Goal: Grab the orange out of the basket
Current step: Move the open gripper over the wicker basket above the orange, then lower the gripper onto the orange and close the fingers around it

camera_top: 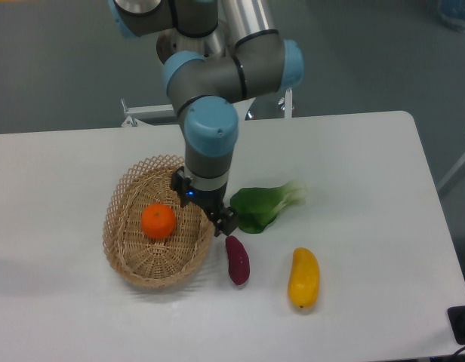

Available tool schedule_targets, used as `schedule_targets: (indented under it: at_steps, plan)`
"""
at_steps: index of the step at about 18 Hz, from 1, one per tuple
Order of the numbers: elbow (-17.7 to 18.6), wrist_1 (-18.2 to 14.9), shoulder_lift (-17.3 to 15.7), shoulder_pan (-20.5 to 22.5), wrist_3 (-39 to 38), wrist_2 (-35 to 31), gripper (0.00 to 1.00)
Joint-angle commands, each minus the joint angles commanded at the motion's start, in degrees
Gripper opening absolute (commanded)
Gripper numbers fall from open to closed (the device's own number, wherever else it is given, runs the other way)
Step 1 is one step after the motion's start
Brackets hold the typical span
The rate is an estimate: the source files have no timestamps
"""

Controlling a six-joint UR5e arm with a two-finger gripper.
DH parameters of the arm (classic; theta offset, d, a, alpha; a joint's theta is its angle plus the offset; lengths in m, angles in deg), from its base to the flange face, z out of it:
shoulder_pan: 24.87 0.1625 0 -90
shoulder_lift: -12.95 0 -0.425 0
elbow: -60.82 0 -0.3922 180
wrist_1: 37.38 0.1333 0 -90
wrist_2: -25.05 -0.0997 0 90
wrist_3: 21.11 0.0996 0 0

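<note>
Orange (pixel 158 222) bright orange; basket (pixel 134 264) tan wicker lattice.

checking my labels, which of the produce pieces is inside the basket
The orange, the small round bright-orange fruit, sits in the basket. The purple sweet potato, yellow mango and leafy green lie on the table outside it.

Orange (pixel 158 221) in basket (pixel 134 260)
</note>
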Motion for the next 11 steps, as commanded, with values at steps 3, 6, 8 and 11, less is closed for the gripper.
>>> schedule_targets:
  at_steps: [3,6,8,11]
  plan:
    - [1.23,0.00,-0.09,-1.76,-1.32,-0.18,1.00]
    - [1.50,0.17,0.70,-3.16,-3.16,-0.35,1.00]
    - [1.24,0.53,2.10,-3.95,-4.65,-0.44,1.00]
    - [1.15,0.53,2.11,-4.22,-5.10,-0.44,1.00]
